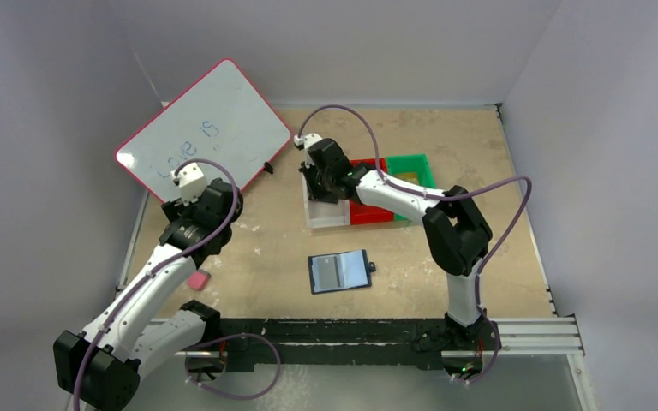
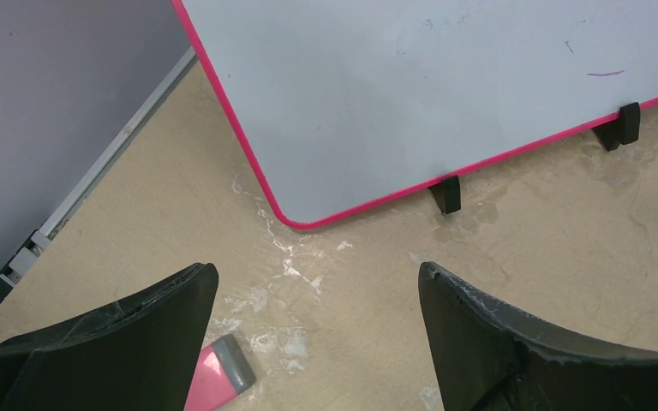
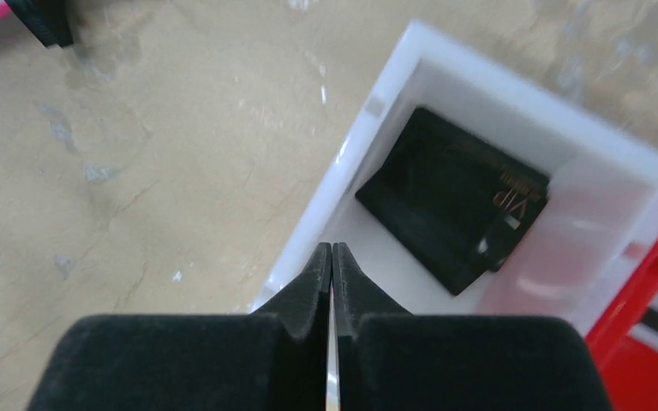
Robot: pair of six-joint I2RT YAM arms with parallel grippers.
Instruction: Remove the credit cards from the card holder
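The card holder (image 1: pixel 340 271) lies open and flat in the middle of the table, dark-edged with a pale blue-grey inside and a small tab on its right edge. A black credit card (image 3: pixel 454 193) with gold lettering rests inside the white bin (image 3: pixel 411 51). My right gripper (image 3: pixel 331 248) hangs shut and empty over the near-left rim of that bin, just short of the card. Far to the left, my left gripper (image 2: pixel 317 274) stands wide open above bare tabletop with nothing between its fingers.
A red bin (image 1: pixel 368 210) and a green bin (image 1: pixel 411 167) sit to the right of the white one. A pink-framed whiteboard (image 1: pixel 206 128) leans at the back left on black feet. A pink eraser (image 2: pixel 214 377) lies beside the left gripper's left finger.
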